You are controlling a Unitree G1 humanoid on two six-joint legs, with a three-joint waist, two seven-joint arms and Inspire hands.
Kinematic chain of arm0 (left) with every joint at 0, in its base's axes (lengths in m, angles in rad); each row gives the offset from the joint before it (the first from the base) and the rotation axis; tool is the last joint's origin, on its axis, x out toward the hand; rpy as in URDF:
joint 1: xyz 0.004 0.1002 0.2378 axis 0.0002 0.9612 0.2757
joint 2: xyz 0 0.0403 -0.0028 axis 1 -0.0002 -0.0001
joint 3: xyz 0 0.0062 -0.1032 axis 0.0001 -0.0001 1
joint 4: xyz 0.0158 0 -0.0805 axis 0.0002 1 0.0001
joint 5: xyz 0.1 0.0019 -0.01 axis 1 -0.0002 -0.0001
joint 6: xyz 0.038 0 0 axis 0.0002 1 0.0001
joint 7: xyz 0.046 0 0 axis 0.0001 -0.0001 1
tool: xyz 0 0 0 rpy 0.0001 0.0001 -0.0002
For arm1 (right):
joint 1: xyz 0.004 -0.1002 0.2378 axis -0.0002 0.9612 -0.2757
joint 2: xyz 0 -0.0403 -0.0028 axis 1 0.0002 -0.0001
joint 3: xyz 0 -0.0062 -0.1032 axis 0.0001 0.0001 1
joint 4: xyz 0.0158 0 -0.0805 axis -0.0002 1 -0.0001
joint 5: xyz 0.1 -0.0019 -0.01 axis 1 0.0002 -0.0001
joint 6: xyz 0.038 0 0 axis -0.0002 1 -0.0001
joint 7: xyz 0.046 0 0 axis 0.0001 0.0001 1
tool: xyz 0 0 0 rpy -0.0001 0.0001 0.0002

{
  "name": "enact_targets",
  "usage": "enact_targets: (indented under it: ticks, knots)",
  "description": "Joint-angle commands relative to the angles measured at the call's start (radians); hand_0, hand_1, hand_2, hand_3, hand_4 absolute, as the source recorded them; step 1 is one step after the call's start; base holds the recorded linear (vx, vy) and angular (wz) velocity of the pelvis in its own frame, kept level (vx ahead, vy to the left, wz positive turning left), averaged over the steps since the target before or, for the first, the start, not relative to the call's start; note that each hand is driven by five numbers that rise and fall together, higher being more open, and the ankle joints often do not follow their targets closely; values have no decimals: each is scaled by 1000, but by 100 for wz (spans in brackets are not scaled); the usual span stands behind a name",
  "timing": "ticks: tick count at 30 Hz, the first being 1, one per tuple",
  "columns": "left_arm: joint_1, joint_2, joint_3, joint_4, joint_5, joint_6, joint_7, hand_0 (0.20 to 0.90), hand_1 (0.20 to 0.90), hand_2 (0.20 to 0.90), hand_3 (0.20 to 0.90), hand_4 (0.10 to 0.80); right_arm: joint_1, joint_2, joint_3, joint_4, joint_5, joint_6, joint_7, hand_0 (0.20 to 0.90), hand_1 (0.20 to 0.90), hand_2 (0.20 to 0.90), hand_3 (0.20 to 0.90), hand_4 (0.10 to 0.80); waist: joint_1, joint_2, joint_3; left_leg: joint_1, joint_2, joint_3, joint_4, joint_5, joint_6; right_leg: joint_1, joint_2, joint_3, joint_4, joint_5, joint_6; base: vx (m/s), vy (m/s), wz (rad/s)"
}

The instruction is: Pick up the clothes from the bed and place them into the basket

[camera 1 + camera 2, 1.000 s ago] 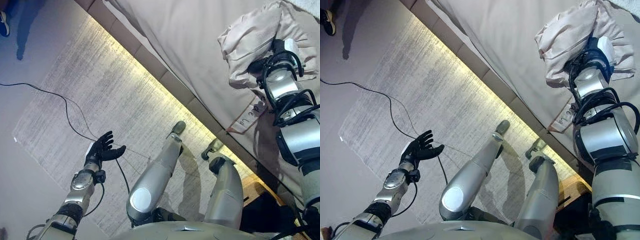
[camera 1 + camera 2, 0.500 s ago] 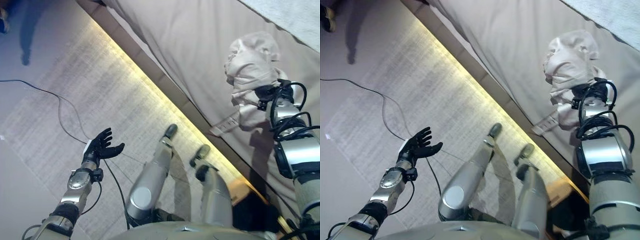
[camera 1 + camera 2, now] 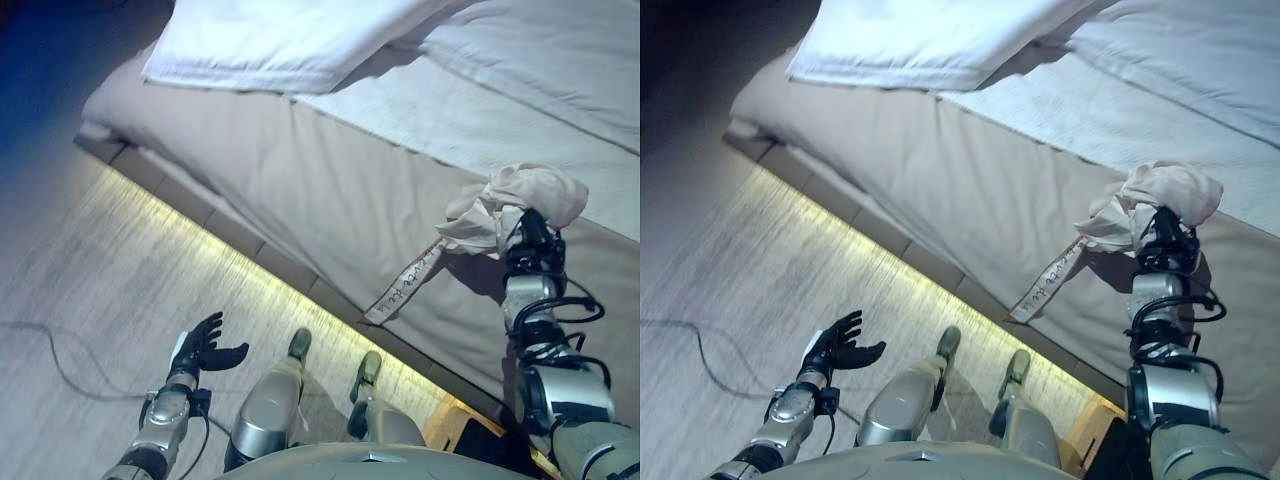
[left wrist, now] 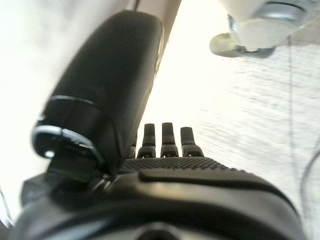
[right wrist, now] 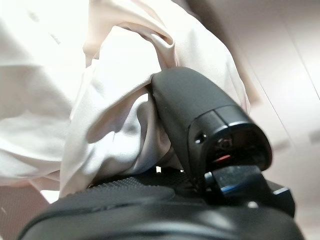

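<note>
A pale beige garment [image 3: 525, 195] is bunched up in my right hand [image 3: 533, 240], held over the grey bed sheet [image 3: 330, 190] near the bed's edge. In the right wrist view the thumb lies over the cloth and presses into it. A printed strap [image 3: 405, 285] hangs down from the garment over the bed's side. My left hand [image 3: 203, 345] is open and empty, fingers [image 4: 167, 137] spread, low over the floor at the lower left.
A white folded cover [image 3: 290, 40] and a pale blanket [image 3: 560, 60] lie further up the bed. A lit strip [image 3: 220, 260] runs under the bed base above a grey rug [image 3: 90, 300]. A light brown object [image 3: 450, 425] sits by my right leg.
The camera has tilted up, so more of the bed shows. My right hand has gathered the garment into a bunch and raised it off the sheet. My left hand stays open.
</note>
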Motion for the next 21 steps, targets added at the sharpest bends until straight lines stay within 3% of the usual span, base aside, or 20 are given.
enact_targets:
  ticks: [1, 6, 9, 12, 16, 21]
  knots:
    - [38, -5, -11, 37, 45, -63, 32, 900, 900, 900, 900, 800, 105, -62, -51, -191, 37, -216, 16, 300, 300, 300, 200, 100, -75, 45, -124, 80, 54, 13, -158, -29, 12, 15, -16, 21, 48, 31, 90, -41, 105, -40]
    - [34, 1, -6, 44, 66, -45, 32, 900, 900, 900, 900, 800, 206, -22, -83, -325, -114, -285, -61, 300, 300, 300, 200, 100, -129, 50, -153, 117, 50, 57, -161, -50, 27, -5, -35, 58, 79, 70, 102, -93, 73, -48]
    - [15, 2, 1, 31, 74, -27, 31, 900, 900, 900, 900, 800, 273, -34, -92, -437, -470, -359, -283, 300, 300, 300, 200, 100, -170, 51, -165, 137, 48, 76, -161, -62, 34, -7, -38, 90, 80, 83, 107, -145, 62, -52]
    - [1, -1, 7, 13, 97, -9, 21, 900, 900, 900, 900, 800, 325, -52, -106, -528, -692, -364, -430, 300, 300, 300, 200, 100, -200, 45, -169, 154, 47, 89, -158, -73, 41, -7, -39, 109, 90, 93, 112, -96, 39, -33]
    - [-15, -7, 11, 7, 112, 8, 9, 900, 900, 900, 900, 800, 372, -61, -132, -598, -813, -359, -521, 300, 300, 300, 200, 100, -229, 37, -174, 169, 45, 107, -155, -85, 48, -13, -39, 131, 103, 101, 115, -59, 49, -20]
    - [-34, -14, -3, 2, 129, 38, -8, 900, 900, 900, 900, 800, 432, -84, -210, -661, -1058, -315, -830, 300, 300, 300, 200, 100, -271, 28, -169, 188, 46, 135, -154, -104, 55, -43, -47, 151, 106, 129, 129, -36, 18, -30]
